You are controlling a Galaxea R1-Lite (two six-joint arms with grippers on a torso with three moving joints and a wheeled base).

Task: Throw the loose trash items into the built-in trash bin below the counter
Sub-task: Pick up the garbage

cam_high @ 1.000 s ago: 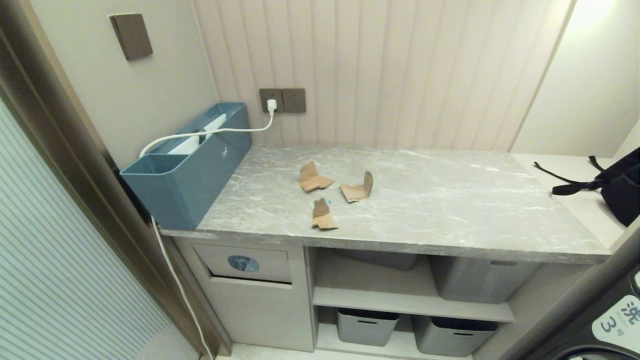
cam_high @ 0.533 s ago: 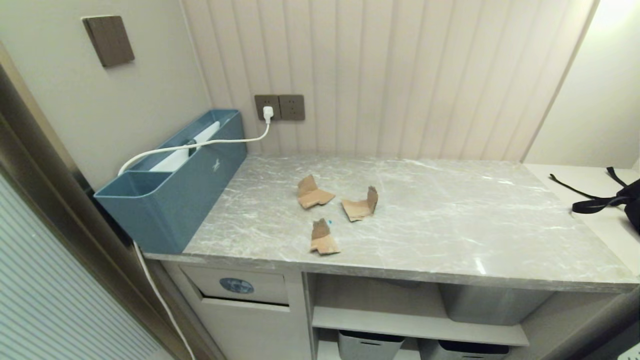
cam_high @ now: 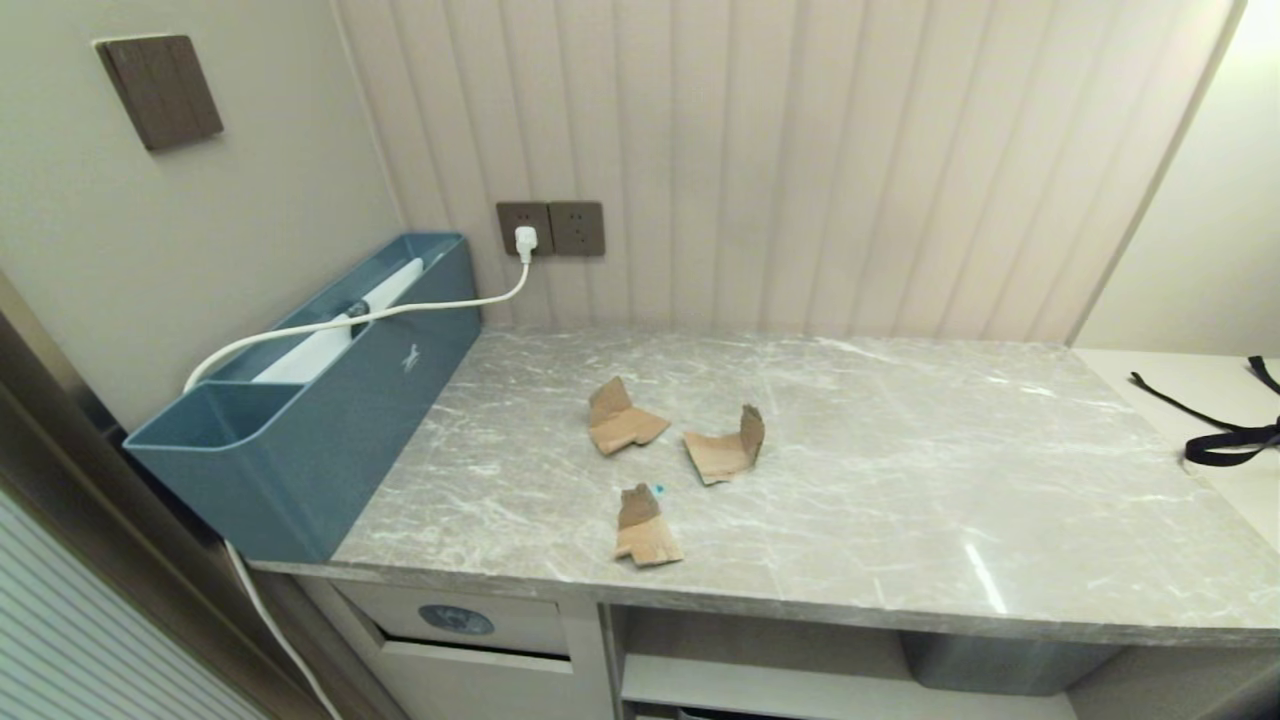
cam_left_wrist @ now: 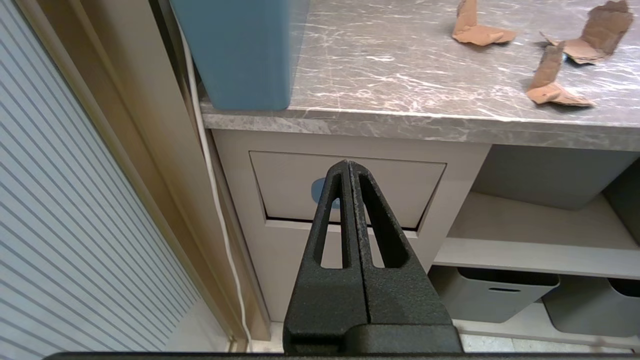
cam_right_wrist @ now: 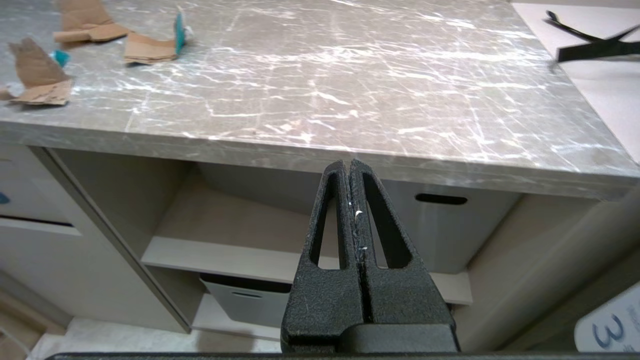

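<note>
Three scraps lie loose on the tabletop (cam_high: 900, 480), none touching another, all left of its middle. Nearest the front edge is the front scrap (cam_high: 645, 527): a flat ragged tab lying on the slab with a second flap bent up from it, its long axis running front to back, the raised flap toward the wall. A tiny teal fleck (cam_high: 658, 489) sits just beside its far end. Farther back and to the right is the right scrap (cam_high: 727, 450), a flat torn piece whose right end folds up into a short standing flap; its length runs roughly left to right. Left of that, slightly farther back, the left scrap (cam_high: 620, 419) lies with its long axis also left to right, its left part bent upward and its right end tapering flat toward the right scrap. All three are light brown cardboard with ragged edges.

Below the tabletop's left end, the bin (cam_high: 470, 625) shows as a beige flap with a round blue sticker, a dark gap along its lower edge. Both arms are low in front of the cabinet. The left claw (cam_left_wrist: 348, 170) is pressed fully together, holding nothing, pointing at the bin flap. The right claw (cam_right_wrist: 348, 167) is likewise squeezed together and empty, pointing at the open shelves under the tabletop, where grey tubs (cam_right_wrist: 450, 225) sit.

Along the left side stands a long blue box (cam_high: 300, 420), a white cable (cam_high: 420, 305) running from it to a wall socket (cam_high: 550, 228).
</note>
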